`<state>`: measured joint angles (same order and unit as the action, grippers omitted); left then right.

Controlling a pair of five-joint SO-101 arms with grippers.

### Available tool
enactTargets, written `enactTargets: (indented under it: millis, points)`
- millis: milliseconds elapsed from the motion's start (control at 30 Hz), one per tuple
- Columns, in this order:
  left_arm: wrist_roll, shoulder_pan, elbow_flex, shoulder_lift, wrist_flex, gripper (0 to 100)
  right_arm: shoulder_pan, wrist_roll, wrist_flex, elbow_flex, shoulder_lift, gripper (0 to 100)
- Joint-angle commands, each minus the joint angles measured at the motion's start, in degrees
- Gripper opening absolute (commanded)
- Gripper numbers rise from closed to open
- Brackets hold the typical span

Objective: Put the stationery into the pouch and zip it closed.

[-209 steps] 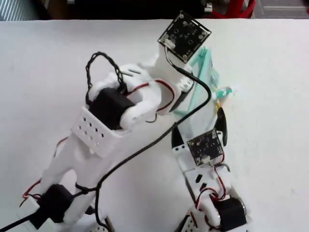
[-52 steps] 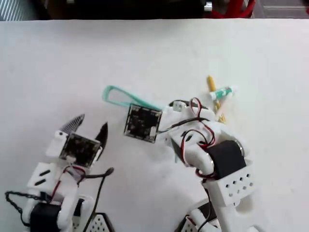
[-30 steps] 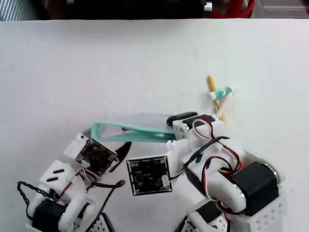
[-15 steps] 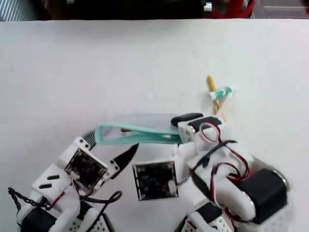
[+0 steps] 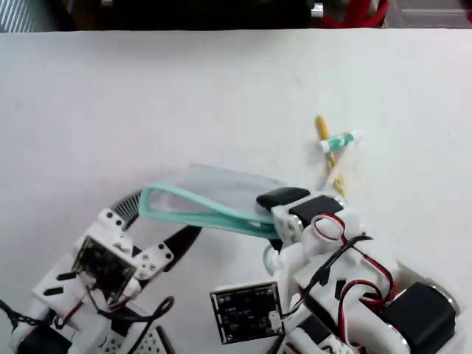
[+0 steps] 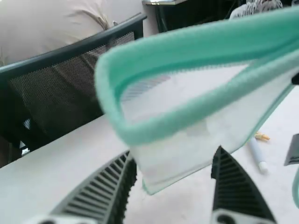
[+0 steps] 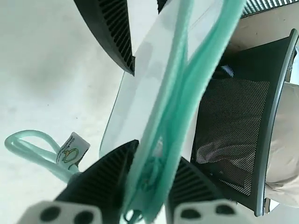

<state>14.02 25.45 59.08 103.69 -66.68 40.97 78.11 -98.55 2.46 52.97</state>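
White table (image 5: 110, 88) under even light. Dark strip (image 5: 184, 15) beyond its far edge, with a red object (image 5: 361, 13) there. Black mesh chair (image 6: 51, 88) just behind the table.

The bench (image 5: 110, 88) is looked down on from above by the high camera. The left hand (image 6: 175, 158) and right hand (image 7: 156, 151) are each framed from close behind by a wrist camera, and the pouch (image 6: 187, 140) is shared by all three views.
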Motion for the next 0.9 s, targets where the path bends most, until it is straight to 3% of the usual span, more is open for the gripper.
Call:
enactTargets:
  millis: [0, 233, 600, 867]
  points:
    - [-0.09, 3.12, -4.66, 0.92, 3.16, 26, 2.42, -1.32, 0.04, -0.18, -0.22, 1.8]
    - [-0.09, -5.23, 7.74, 0.92, 16.97, 26, 5.05, -1.93, 0.04, -0.09, 2.33, 1.8]
    - [0.00, -6.46, -2.90, 0.92, 6.59, 26, 5.05, -1.41, -0.04, 1.14, 5.14, 1.8]
    - [3.52, -14.81, 3.78, 0.92, 16.88, 26, 7.43, -1.85, -0.13, 2.02, 7.60, 1.7]
